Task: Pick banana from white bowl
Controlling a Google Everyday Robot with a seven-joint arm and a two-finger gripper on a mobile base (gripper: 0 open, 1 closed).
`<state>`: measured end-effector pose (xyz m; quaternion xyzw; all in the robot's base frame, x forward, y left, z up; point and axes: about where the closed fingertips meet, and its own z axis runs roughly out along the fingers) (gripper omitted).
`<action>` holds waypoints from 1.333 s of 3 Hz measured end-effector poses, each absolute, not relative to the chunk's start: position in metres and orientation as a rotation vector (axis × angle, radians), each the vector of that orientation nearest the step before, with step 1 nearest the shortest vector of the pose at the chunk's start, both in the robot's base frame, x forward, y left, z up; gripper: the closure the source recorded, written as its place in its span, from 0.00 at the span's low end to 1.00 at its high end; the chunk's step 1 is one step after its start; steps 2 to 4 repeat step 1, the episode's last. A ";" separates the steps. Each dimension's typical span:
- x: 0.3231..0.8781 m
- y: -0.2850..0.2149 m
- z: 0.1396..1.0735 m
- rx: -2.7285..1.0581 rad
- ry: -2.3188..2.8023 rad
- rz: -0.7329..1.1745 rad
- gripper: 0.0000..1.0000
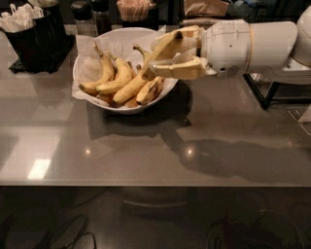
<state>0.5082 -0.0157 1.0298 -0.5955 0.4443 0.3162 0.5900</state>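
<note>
Nearest me, the grey table (146,146) is running across the whole front w/ a few light spots glinting on it, and my arm's shadow is lying dark on the rt side.

Mid-table, left of ctr, the white bowl (127,108) is sitting flat, lined w/ crumpled white paper (87,48) that is sticking up over the rim. My gripper (156,57) is reaching in from the rt, over the bowl's rt edge, w/ the white wrist (233,46) hanging above the table just beside it. I'm clamping the banana (132,85) btwn my two tan fingers (182,73), one above and one below, so my jaws are closed on it. It's tilting: dark tip raised above the rim near my upper finger, lower end still down inside the bowl among the rest. Two smaller yellow bananas (108,78) are lying to its left, and a brown-streaked one (150,90) just under my lower finger.

Further back: black cutlery containers (29,34) w/ white utensils at far left, dark shakers (82,12) behind the bowl, a tub of wooden sticks (133,9) next to them, and a brown paper bag (204,7) at the back rt.
</note>
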 end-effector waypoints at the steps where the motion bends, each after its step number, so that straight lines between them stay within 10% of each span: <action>1: 0.505 -0.032 1.029 -1.365 1.055 0.718 1.00; 4: 0.505 -0.032 1.029 -1.365 1.055 0.718 1.00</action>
